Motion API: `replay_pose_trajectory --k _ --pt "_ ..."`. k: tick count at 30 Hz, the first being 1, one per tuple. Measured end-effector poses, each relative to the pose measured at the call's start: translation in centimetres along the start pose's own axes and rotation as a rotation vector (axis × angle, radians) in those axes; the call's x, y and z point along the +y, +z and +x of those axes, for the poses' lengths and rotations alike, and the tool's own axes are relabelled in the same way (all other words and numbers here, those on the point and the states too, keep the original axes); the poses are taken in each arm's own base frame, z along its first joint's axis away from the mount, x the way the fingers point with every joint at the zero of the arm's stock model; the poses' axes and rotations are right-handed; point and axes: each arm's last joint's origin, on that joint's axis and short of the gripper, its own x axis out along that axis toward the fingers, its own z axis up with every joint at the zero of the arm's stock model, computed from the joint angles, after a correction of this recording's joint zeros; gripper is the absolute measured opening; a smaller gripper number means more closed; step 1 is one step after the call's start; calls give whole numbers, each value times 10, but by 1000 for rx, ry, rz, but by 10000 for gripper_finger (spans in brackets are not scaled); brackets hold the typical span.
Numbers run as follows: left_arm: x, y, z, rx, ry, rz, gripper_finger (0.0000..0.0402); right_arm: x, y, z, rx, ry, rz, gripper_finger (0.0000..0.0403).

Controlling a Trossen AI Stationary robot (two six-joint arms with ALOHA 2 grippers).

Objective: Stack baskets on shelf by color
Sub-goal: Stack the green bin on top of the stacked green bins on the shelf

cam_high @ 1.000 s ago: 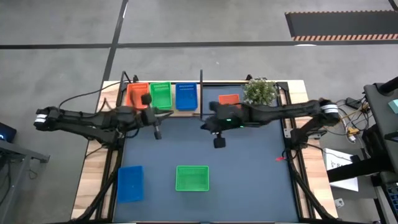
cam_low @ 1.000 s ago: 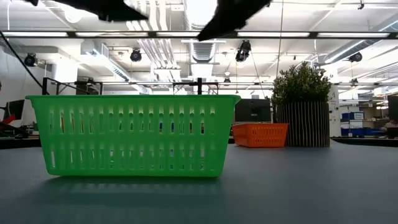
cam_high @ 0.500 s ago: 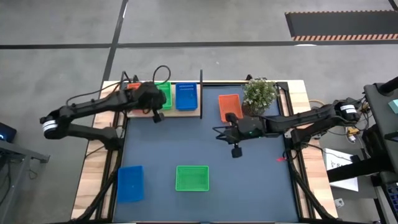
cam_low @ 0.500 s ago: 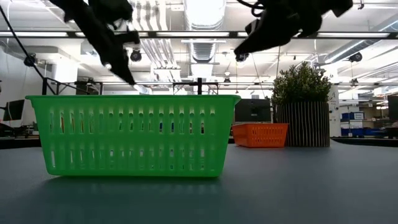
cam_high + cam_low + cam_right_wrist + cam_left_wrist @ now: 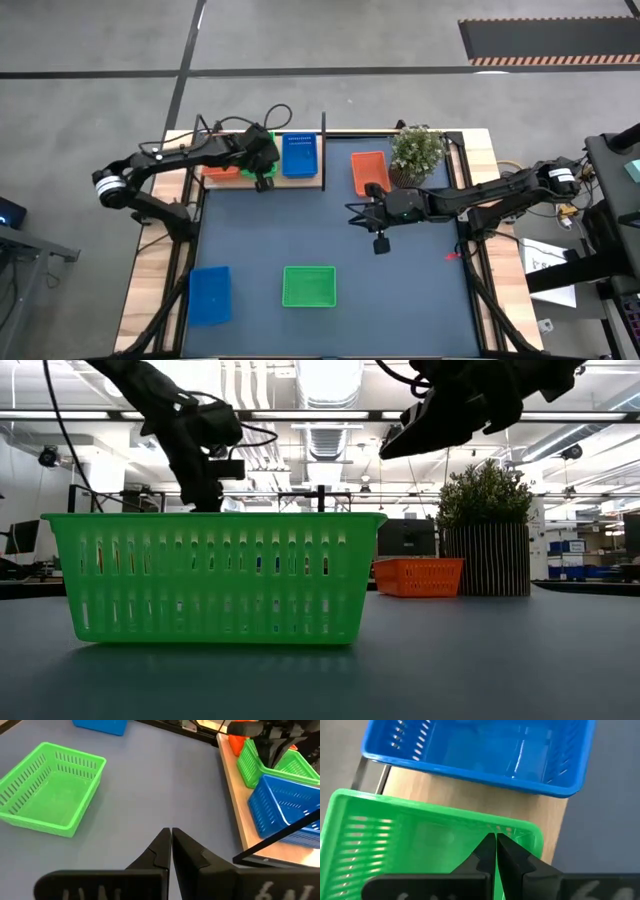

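The left gripper (image 5: 495, 845), fingers pressed together, hangs over the green basket (image 5: 420, 840) on the shelf (image 5: 470, 795). The right gripper (image 5: 171, 840), likewise closed and empty, hovers above the mat (image 5: 160, 785)

Grey concrete floor (image 5: 100, 40), striped mat (image 5: 548, 40), ceiling lights (image 5: 320, 380)

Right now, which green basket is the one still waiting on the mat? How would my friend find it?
Find the big dark mat that covers the table. Near its front edge, about midway across, sits a green basket with nothing in it. A blue basket lies beside it, and the other green basket is up on the wooden shelf, under the left gripper.
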Motion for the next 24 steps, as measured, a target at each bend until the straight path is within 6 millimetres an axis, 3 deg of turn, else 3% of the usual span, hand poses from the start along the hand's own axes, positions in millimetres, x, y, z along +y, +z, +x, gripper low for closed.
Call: replay_pose_trajectory --k 13,24 --pt "-2 -2 -19 -38 -22 4 0 0 -1 0 4 1 -1 9" --pt "-13 -6 -75 -216 -11 -123 0 0 -1 0 10 2 -19 9"
